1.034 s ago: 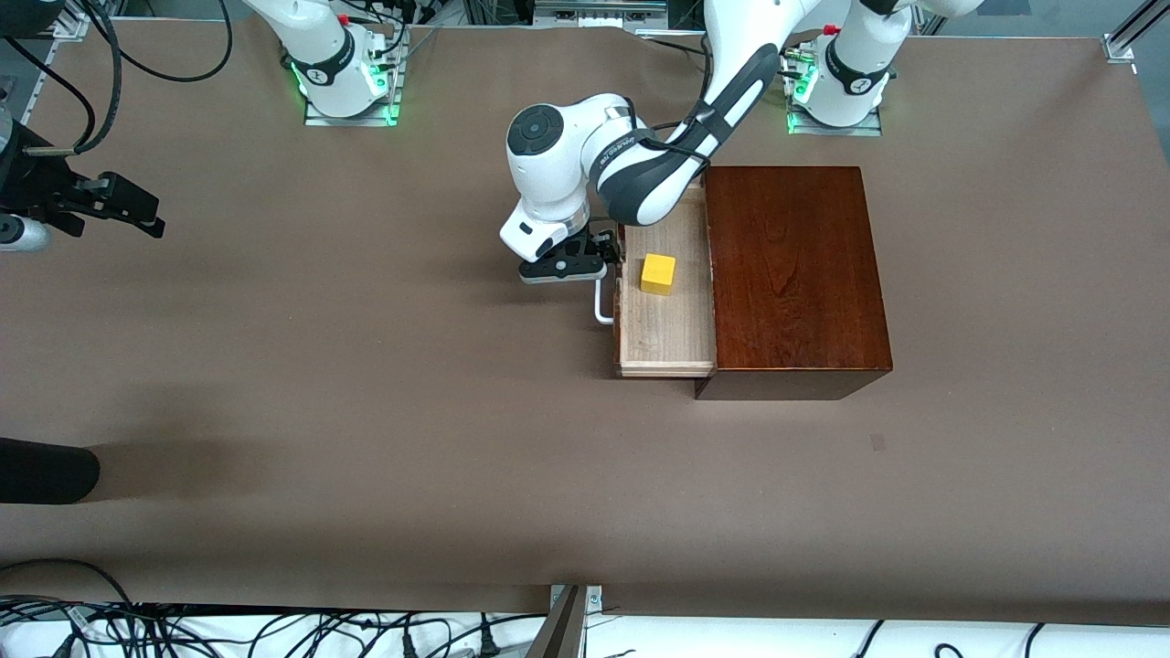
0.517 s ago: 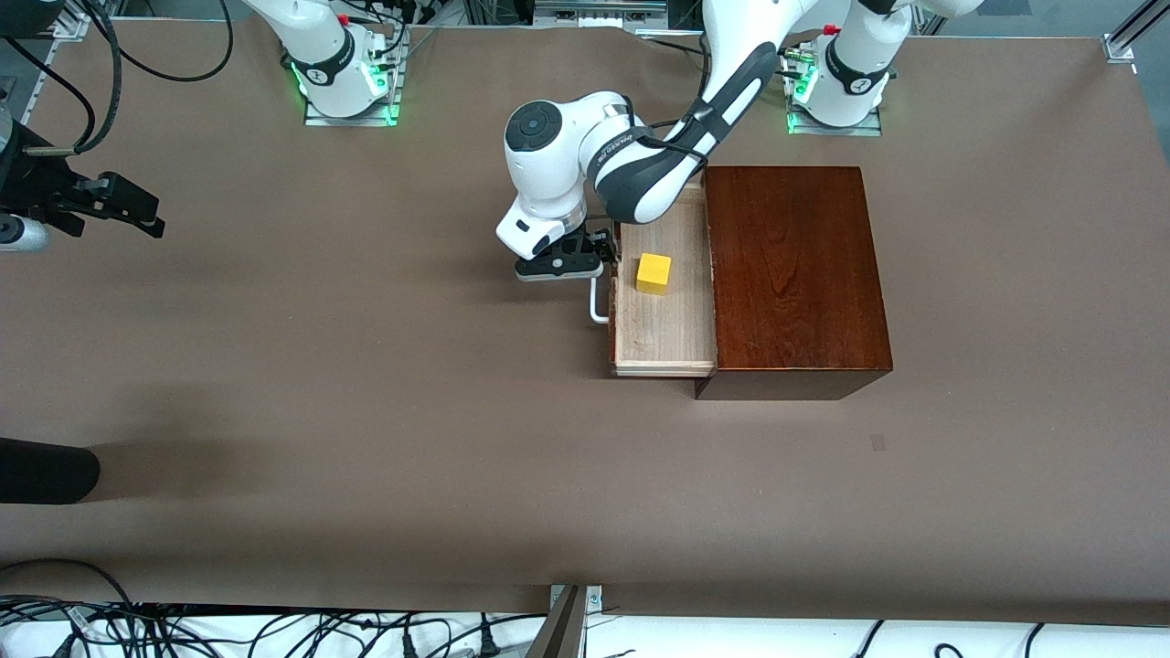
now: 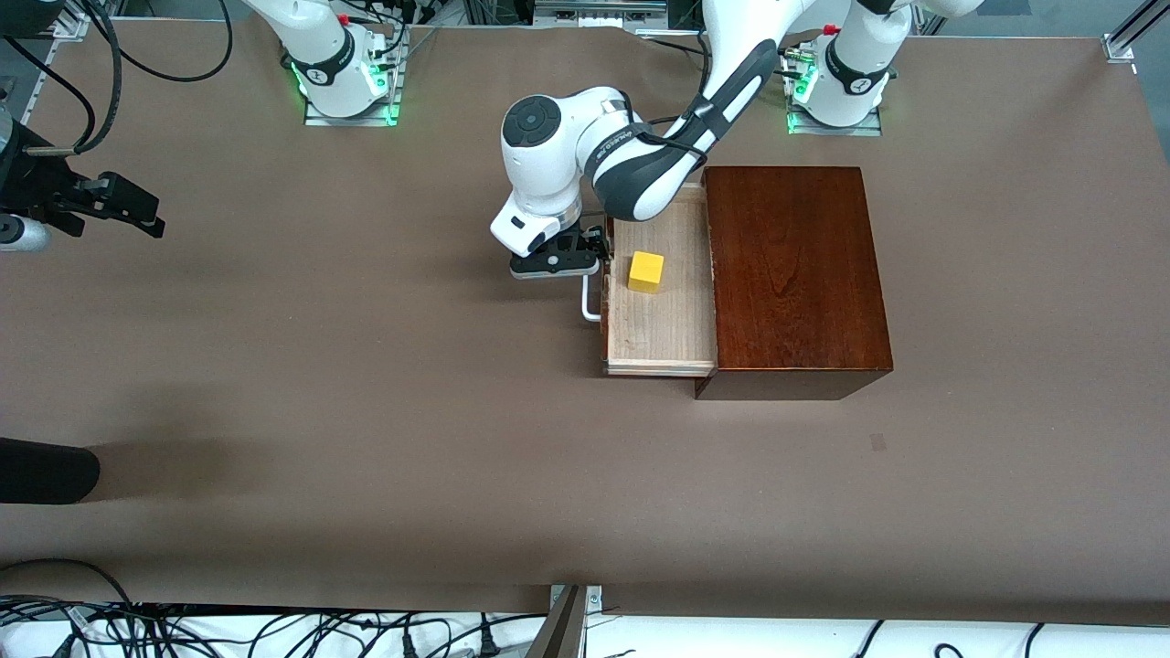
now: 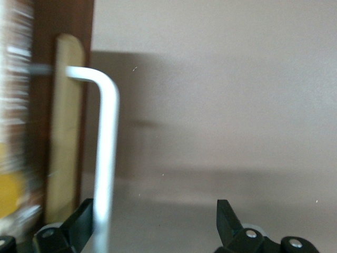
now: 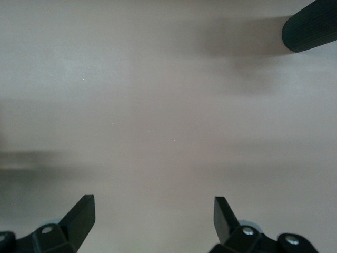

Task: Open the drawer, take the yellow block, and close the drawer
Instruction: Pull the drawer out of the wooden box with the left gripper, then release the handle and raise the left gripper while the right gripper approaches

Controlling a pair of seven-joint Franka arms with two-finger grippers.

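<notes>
The drawer [image 3: 660,334] of pale wood stands pulled partway out of the dark-brown box [image 3: 792,274], toward the right arm's end of the table. The yellow block [image 3: 645,271] lies in the drawer. My left gripper [image 3: 556,265] is at the white bar handle [image 3: 590,306]. In the left wrist view the gripper [image 4: 155,224] is open and the handle [image 4: 106,158] lies against one finger [image 4: 79,224], with the drawer front [image 4: 64,132] beside it. My right gripper [image 3: 137,212] waits open over the table's edge at the right arm's end and is empty [image 5: 152,216].
A black cylinder [image 3: 46,471] sticks in over the table edge at the right arm's end, nearer the front camera; it also shows in the right wrist view [image 5: 310,26]. Cables hang along the table's near edge [image 3: 274,631].
The drawer has slid farther out of the box toward the right arm's end, with the yellow block riding in it. My left gripper moved the same way with the handle. The right arm has not moved.
</notes>
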